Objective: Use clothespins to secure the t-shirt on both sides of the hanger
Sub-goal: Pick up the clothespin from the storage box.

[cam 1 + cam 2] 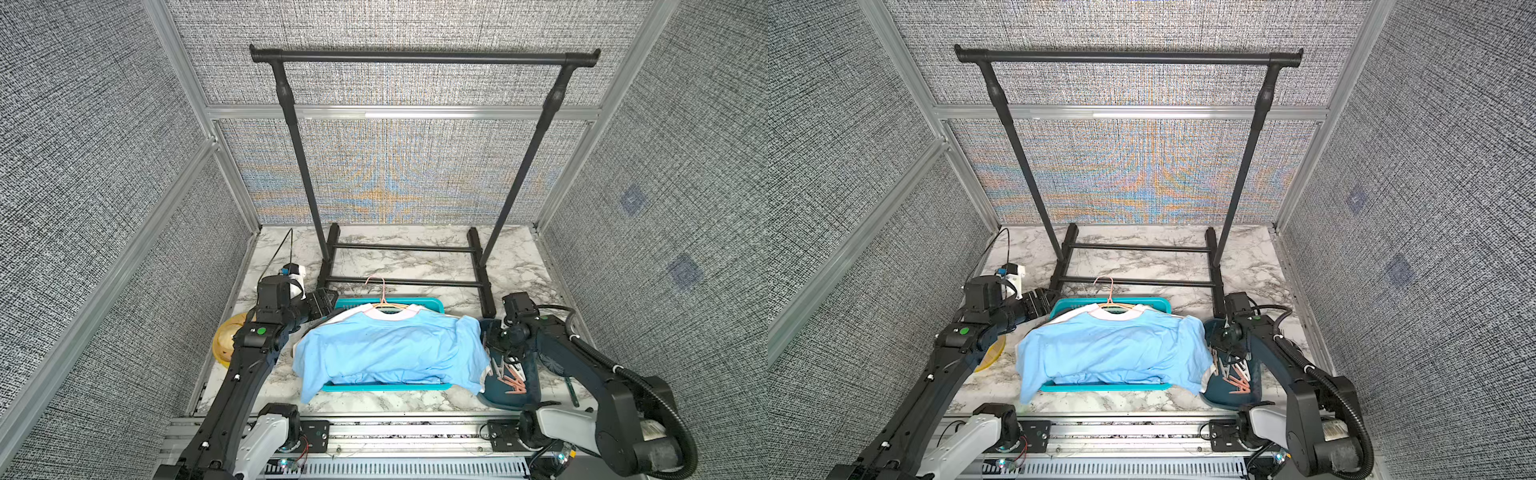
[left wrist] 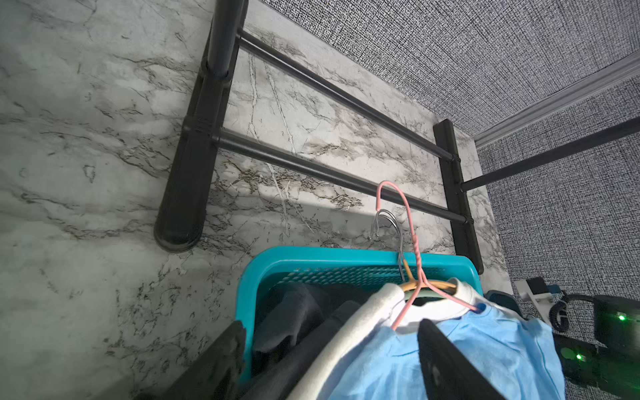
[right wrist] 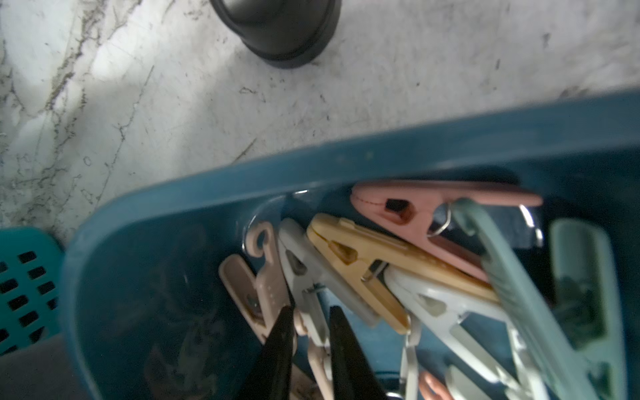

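The left gripper (image 2: 330, 325) was held raised, jaws wide apart, at the far corner of the turquoise basket (image 1: 434, 302), left of centre in both top views, by the collar of the blue t-shirt (image 1: 386, 345) and its pink hanger (image 2: 417, 259). The right gripper (image 3: 310, 310) was reached down inside the dark teal tray (image 1: 498, 399) at lower right, walled by its rim, with open marble table (image 1: 415, 262) beyond. It was clamped on a grey clothespin (image 3: 304, 277) among the other clothespins (image 1: 513, 380).

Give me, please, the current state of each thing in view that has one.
left hand: open, at the t-shirt's shoulder, holding nothing.
right hand: closed around a grey clothespin in the tray.
t-shirt: on the hanger, draped over the basket, no pins visible.
hanger: lying on the basket, not on the rack.
other clothespins: loose in the tray.
rack: upright, nothing hung on it.
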